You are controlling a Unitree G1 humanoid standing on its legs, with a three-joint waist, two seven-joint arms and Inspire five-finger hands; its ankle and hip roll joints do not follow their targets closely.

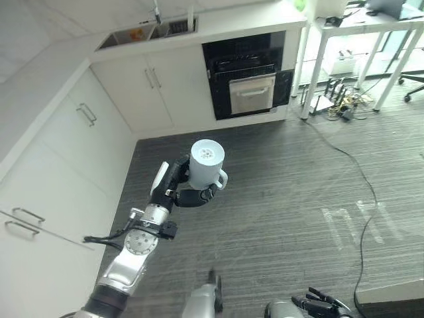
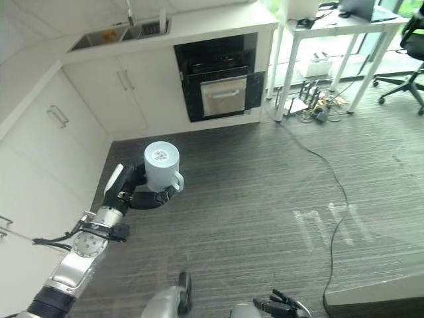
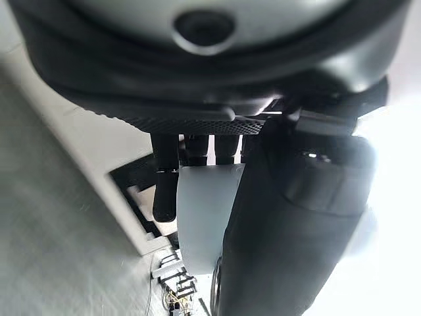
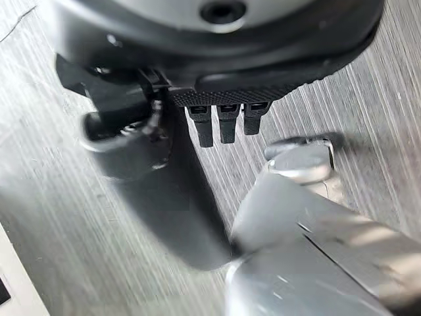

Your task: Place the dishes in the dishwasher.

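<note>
Pale blue-grey and turned bottom up, the mug [image 1: 207, 163] sits in our left hand [image 1: 177, 182], fingers and thumb curled round its wall and handle, held out above the dark wood-grain floor [image 1: 285, 199]. We see the dishwasher [image 1: 246, 74] well beyond the mug, its door ajar under the white counter [image 1: 199, 36], with the sink [image 1: 147, 30] further along that counter from it. Our right hand [image 2: 281, 305] hangs low, far on the near side of the dishwasher, its fingers loosely spread and holding nothing.
</note>
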